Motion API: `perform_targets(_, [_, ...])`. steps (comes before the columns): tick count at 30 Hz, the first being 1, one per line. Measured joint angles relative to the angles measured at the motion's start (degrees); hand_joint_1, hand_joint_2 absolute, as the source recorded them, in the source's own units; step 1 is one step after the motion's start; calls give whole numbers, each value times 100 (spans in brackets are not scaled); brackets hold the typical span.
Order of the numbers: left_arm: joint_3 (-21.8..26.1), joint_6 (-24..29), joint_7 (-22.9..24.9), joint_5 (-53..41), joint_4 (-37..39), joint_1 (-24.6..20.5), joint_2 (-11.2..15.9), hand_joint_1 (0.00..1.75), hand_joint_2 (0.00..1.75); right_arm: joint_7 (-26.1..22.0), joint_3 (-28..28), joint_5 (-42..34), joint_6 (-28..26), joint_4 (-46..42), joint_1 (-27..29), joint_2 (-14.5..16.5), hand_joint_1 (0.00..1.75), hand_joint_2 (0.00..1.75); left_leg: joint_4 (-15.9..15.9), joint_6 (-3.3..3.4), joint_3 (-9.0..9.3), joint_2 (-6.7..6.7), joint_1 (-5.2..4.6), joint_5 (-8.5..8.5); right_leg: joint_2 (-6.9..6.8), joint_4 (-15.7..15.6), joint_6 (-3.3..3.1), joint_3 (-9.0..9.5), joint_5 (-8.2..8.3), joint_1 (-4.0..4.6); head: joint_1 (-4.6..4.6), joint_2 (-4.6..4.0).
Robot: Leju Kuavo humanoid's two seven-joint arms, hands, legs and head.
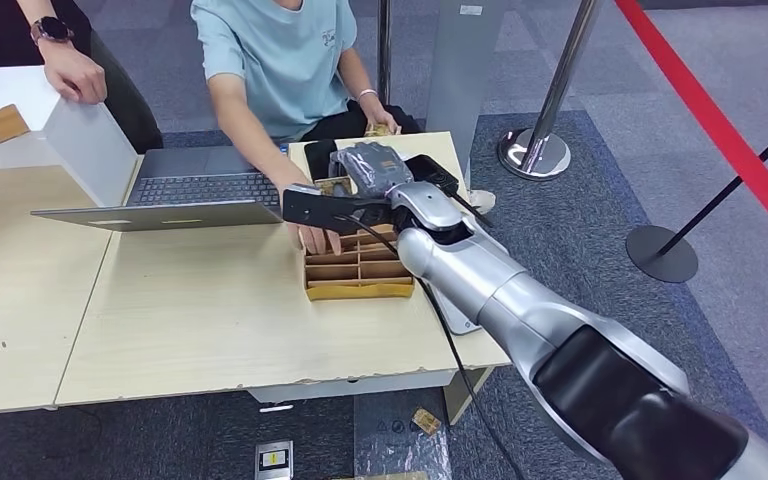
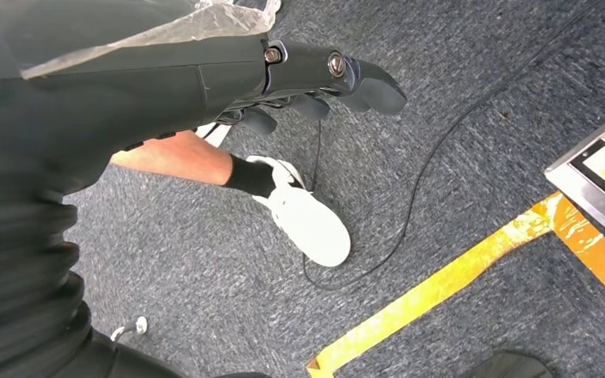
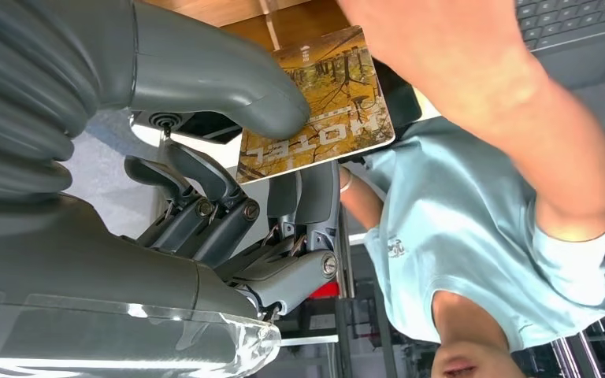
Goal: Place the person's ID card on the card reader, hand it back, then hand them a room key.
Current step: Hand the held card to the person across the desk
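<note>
My right hand [image 1: 360,190] reaches over the table and pinches a room key card [image 3: 315,102], printed with autumn trees and the word HOTEL, between thumb and fingers [image 3: 205,205]. In the head view the card [image 1: 334,185] shows as a yellowish edge in the hand. The seated person's hand [image 1: 312,238] reaches into the card box, and their forearm [image 3: 480,94] is close to the card. A black device [image 1: 435,175] sits behind my hand. My left hand [image 2: 299,79] hangs over the carpet, holding nothing, its fingers loosely apart.
A cardboard box [image 1: 358,290] with compartments stands under my right hand. An open laptop [image 1: 195,190] and a white box [image 1: 80,140] lie to the left, where a second person rests a hand. Stanchion bases [image 1: 535,155] stand on the right.
</note>
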Motion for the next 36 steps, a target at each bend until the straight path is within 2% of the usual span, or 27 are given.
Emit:
perform_targets(12, [0, -3, -15, -40, 0, -10, -19, 0, 175, 46, 52, 192, -178, 315, -199, 10, 175, 175, 1, 0, 1, 0, 0, 0, 0, 0, 0, -1, 0, 0, -1, 0])
perform_targets(21, [-1, -19, 26, -101, 0, -14, -22, 0, 175, 144, 43, 564, -957, 467, -454, -59, 175, 175, 1, 0, 1, 1, 0, 0, 0, -1, 0, -2, 0, 0, 0, 0])
perform_targets(27, [-3, -23, 52, -121, 0, -23, -33, 0, 175, 139, 38, 618, -986, 520, -489, -76, 161, 175, 1, 0, 0, 1, 0, 0, 0, -1, 0, -2, 0, 0, 0, 0])
perform_targets(29, [-3, -23, 61, -125, 0, -32, -36, 0, 175, 130, 39, 618, -942, 529, -487, -72, 144, 175, 1, 0, 0, 1, 0, 0, 0, -1, 0, -3, 0, 0, 0, 0])
perform_targets(30, [-3, -23, 61, -130, 0, -35, -38, 0, 175, 125, 41, 618, -924, 537, -485, -69, 128, 175, 1, 0, 0, 1, 0, 0, 0, -1, 0, -3, 0, 0, 0, 0])
perform_targets(31, [-3, -23, 61, -133, 0, -38, -39, 0, 175, 118, 43, 617, -910, 548, -481, -67, 89, 175, 1, 0, -1, 1, 0, 0, 0, -1, 0, -3, 0, 0, 0, 0])
perform_targets(33, [-3, -23, 61, -138, 0, -39, -43, 0, 175, 91, 45, 616, -893, 571, -470, -64, 25, 175, 1, 0, -2, 0, 0, 0, 0, -1, 0, -4, 0, 0, -1, 0])
perform_targets(34, [-3, -23, 62, -138, 0, -41, -44, 0, 175, 76, 46, 615, -889, 581, -463, -61, 1, 175, 1, 0, -2, 0, 0, 0, 0, -1, 0, -4, 0, 0, -1, 0])
perform_targets(36, [-3, -24, 61, -138, 0, -46, -46, 0, 175, 49, 47, 613, -877, 596, -446, -49, 0, 175, 1, 0, -2, 1, 0, -1, 1, -1, 0, -4, 0, 0, 0, 0])
